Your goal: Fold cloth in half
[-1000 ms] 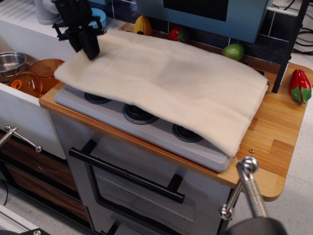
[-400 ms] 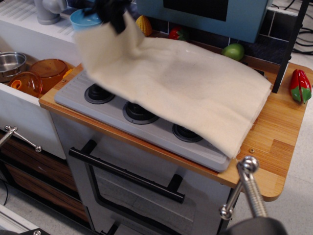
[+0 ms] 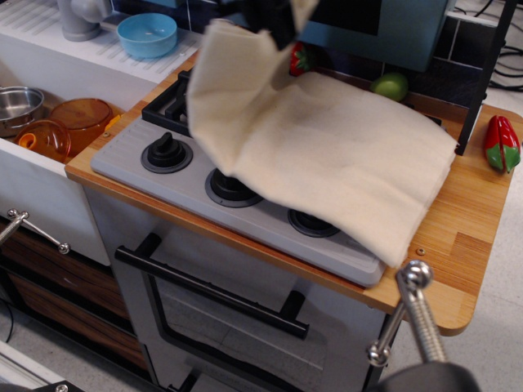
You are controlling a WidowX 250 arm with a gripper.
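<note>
The cream cloth (image 3: 343,155) lies over the right part of the grey toy stove top (image 3: 155,175). Its left end is lifted high and hangs in a fold from my black gripper (image 3: 274,20) at the top of the view. The gripper is shut on the cloth's raised left edge, above the middle back of the stove. Most of the gripper is cut off by the frame's top edge. The cloth's right end still rests flat near the wooden counter's right side.
A black grate (image 3: 172,102) and stove knobs (image 3: 166,151) are uncovered at left. A blue bowl (image 3: 147,34), a steel pot (image 3: 18,106) and orange lids (image 3: 57,126) sit at left. A green fruit (image 3: 391,86), a red-green pepper (image 3: 500,143) and a black post (image 3: 482,73) stand at right.
The gripper has carried the cloth's left end up and to the right. The stove's left burner, knobs and grate are now uncovered.
</note>
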